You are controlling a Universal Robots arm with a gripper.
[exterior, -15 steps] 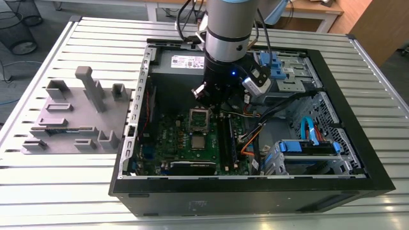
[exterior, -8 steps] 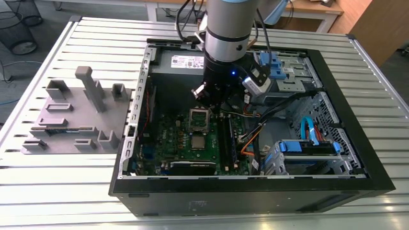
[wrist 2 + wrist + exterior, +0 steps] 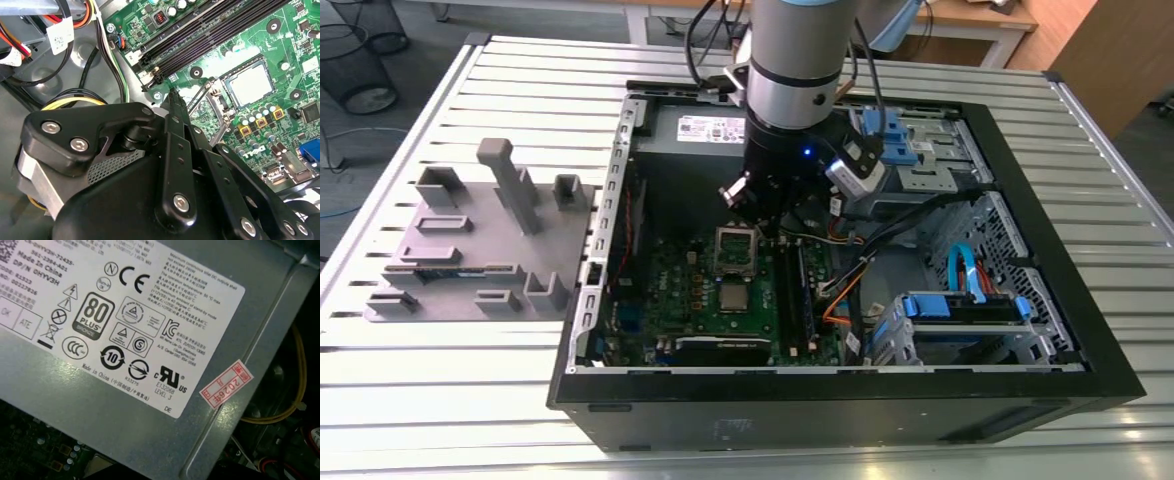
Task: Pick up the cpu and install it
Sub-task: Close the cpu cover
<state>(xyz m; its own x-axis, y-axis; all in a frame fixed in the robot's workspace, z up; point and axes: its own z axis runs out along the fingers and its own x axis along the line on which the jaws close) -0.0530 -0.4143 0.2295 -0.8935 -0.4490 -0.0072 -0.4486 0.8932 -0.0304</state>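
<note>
**Operator:** Where is the cpu [image 3: 736,296] [image 3: 248,85]?

**Arm:** It lies flat, silver top up, on the green motherboard [image 3: 678,292] [image 3: 280,50] inside the open computer case [image 3: 854,412]. In the second wrist view it appears seated within the dark socket frame [image 3: 226,89].

**Operator:** Are you holding it?

**Arm:** No. My gripper [image 3: 778,232] [image 3: 172,95] hangs over the motherboard, apart from the cpu. Its lower end is near the hinged metal bracket [image 3: 738,243], which lies swung open just beside the cpu, on the side toward the power supply [image 3: 707,128] [image 3: 150,400]. In the exterior view I stand just to that view's right of the bracket, near the ends of the long black memory slots [image 3: 210,27].

**Operator:** Gripper spread or pressed together?

**Arm:** Pressed together, though my own black linkages partly cover that part in the second wrist view.

**Operator:** What else is around?

**Arm:** The case sits on a slatted metal table [image 3: 454,400]. A grey fixture tray [image 3: 480,240] lies on it, to the exterior view's left of the case. My first wrist view looks at the power supply's printed label [image 3: 125,315].
</note>
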